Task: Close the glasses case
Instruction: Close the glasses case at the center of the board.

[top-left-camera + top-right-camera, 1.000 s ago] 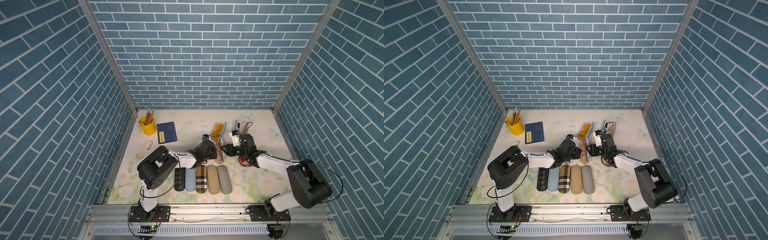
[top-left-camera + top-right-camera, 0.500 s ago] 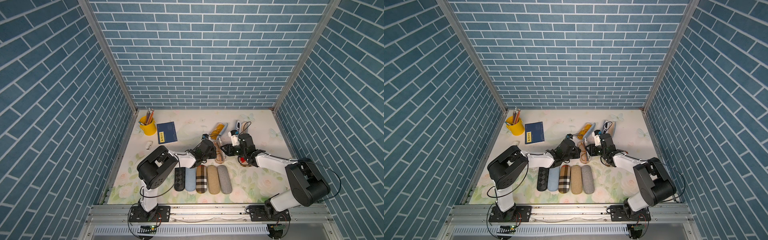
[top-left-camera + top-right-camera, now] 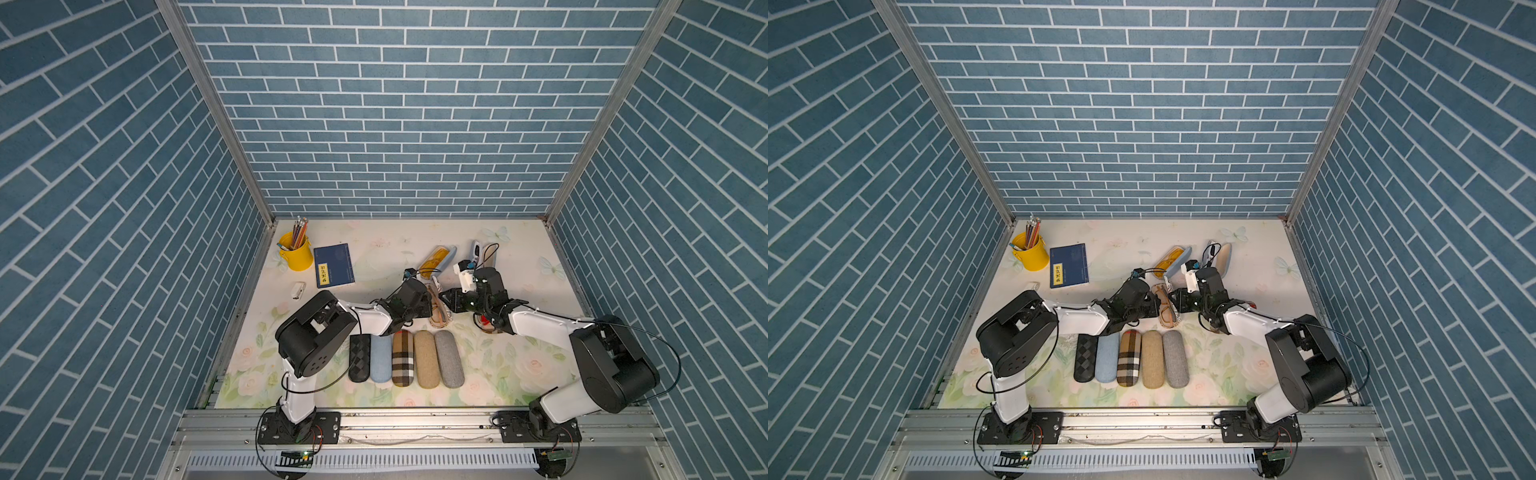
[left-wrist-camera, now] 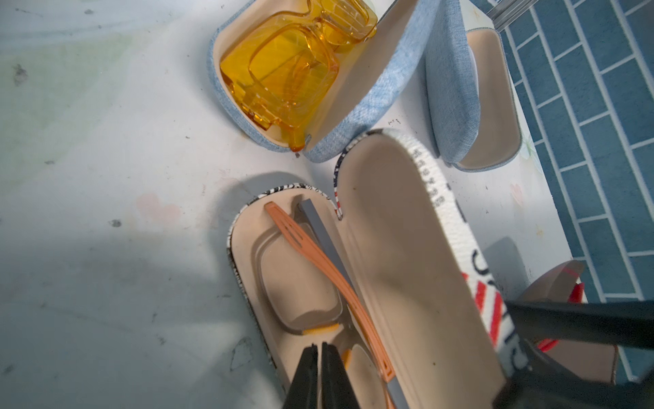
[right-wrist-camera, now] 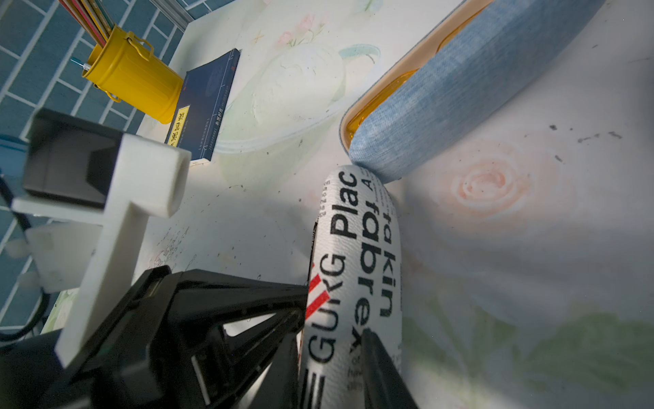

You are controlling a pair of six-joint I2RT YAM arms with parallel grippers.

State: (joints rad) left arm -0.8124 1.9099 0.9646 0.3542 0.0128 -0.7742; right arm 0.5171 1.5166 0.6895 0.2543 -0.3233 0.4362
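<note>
The glasses case [image 3: 438,311] [image 3: 1168,311], white with printed letters, lies open between both arms in both top views. Its lid [image 4: 389,248] stands raised beside the beige tray [image 4: 244,248], which holds glasses [image 4: 300,294] with orange temples. My left gripper [image 4: 320,345] [image 3: 428,307] is shut and empty, its tips just over the tray near the glasses' bridge. My right gripper [image 5: 329,336] [image 3: 446,300] is closing on the lid [image 5: 357,255], one finger inside it and one on its printed outer face.
An open denim case with yellow glasses [image 3: 436,259] touches the lid's far end. Another open case [image 3: 484,253] lies behind the right wrist. Several closed cases [image 3: 405,363] line the front. A yellow pencil cup [image 3: 296,253] and blue notebook [image 3: 333,265] sit back left.
The left gripper's fingers have come together over the tray. The right gripper has narrowed onto the lid and shifted slightly toward the case.
</note>
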